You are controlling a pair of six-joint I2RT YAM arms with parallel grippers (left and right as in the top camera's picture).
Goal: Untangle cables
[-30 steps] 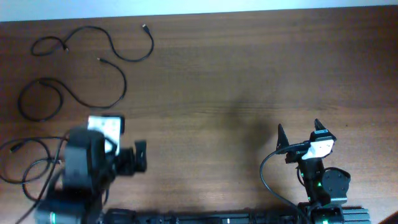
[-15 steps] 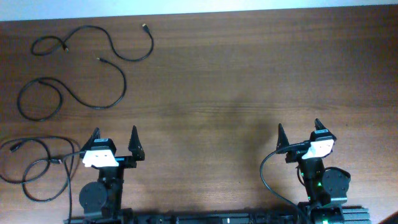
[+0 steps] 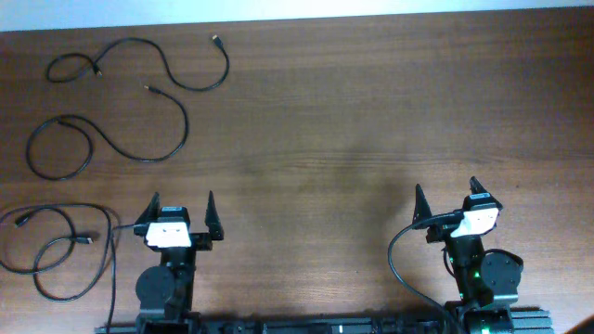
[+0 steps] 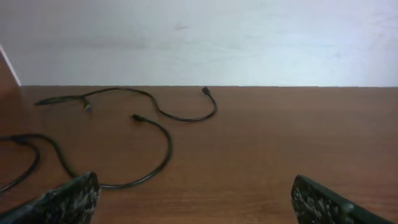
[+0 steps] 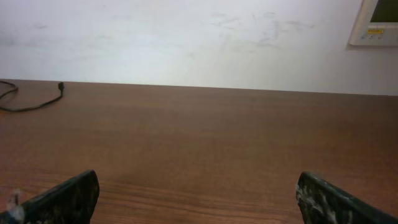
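1. Over on the left end of the brown wooden table [image 3: 325,121]: thin black cables with small plug ends [image 3: 148,160], lying flat as loose strands, not bunched together.
2. Farthest back, far cable [image 3: 226,67]: small loop at its left end, then a wavy run to the right, with the plug tip up near the far edge.
3. A bit nearer, middle cable [image 3: 186,128]: round loop on the left, big open curve on the right. Apart from the far cable.
4. Nearest, by the left edge, near cable [image 3: 65,206]: looped over itself a couple of times. Can't tell if one strand or two.
5. Left gripper [image 3: 182,199]: at the near edge, just right of the near cable, fingers clear of it. Spread wide, holding nothing.
6. Right gripper [image 3: 445,188]: at the near edge on the right side, well apart from every cable. Also spread wide, holding nothing.
7. Beyond the far edge, plain white wall [image 5: 186,37] in both wrist views.
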